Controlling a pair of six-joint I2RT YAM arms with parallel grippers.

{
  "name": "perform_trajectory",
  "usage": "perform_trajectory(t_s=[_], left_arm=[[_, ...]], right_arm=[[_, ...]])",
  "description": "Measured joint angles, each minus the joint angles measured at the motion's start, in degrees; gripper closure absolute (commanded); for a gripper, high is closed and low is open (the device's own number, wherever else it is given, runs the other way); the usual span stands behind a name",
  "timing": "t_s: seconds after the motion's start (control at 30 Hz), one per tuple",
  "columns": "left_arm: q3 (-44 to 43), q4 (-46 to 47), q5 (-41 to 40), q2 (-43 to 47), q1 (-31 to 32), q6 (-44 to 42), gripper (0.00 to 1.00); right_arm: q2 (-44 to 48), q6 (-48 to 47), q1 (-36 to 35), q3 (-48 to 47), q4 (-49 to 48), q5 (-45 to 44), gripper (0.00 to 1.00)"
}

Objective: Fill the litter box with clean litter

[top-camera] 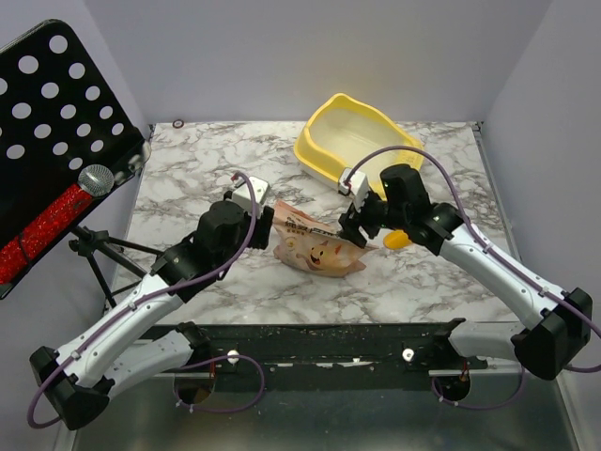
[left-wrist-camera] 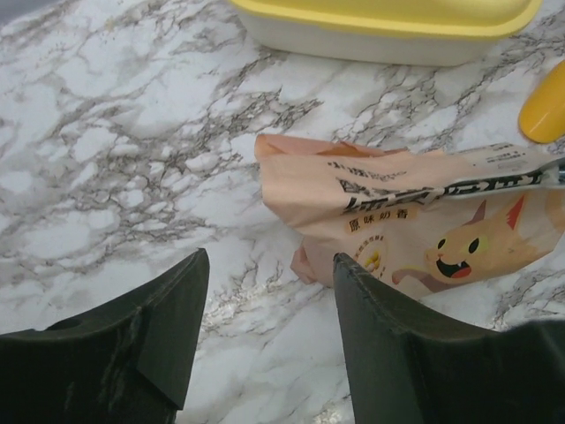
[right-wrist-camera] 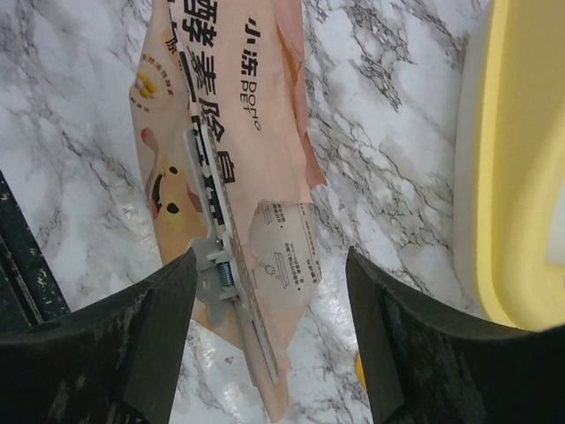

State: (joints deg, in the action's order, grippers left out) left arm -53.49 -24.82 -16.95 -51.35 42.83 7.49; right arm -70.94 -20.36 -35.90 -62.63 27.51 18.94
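Observation:
The pale-yellow litter box stands at the back of the marble table, its pale inside bare. No clean litter shows. A tan printed bag stands upright mid-table, with a grey clip along its end. My left gripper is open just left of the bag, with only marble between its fingers. My right gripper hovers open above the bag's clipped end, apart from it.
A small yellow-orange scoop lies right of the bag, beside my right arm. A black perforated music stand and a microphone overhang the table's left edge. A small ring lies at the back edge.

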Motion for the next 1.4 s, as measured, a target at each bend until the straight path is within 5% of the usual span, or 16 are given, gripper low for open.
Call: perform_trajectory(t_s=[0.13,0.57,0.7,0.9,1.4], left_arm=[[6.2,1.0,-1.6,4.7,0.0,2.3,0.3],[6.5,2.9,-2.6,7.0,0.0,3.6,0.31],[6.5,2.9,-2.6,7.1,0.0,3.6,0.31],[6.5,2.9,-2.7,7.1,0.0,3.7,0.31],[6.5,2.9,-2.8,7.1,0.0,3.7,0.31]], right_arm=[[0.1,-2.7,-1.3,0.0,1.3,-1.3,0.24],[-1.5,-4.7,-5.0,0.0,3.9,-2.6,0.32],[-2.6,-4.8,-5.0,0.0,3.9,-4.5,0.49],[-2.8,-4.9,-5.0,0.4,3.8,-8.0,0.99],[6.6,1.7,-5.4,2.1,2.1,-20.4,0.99]])
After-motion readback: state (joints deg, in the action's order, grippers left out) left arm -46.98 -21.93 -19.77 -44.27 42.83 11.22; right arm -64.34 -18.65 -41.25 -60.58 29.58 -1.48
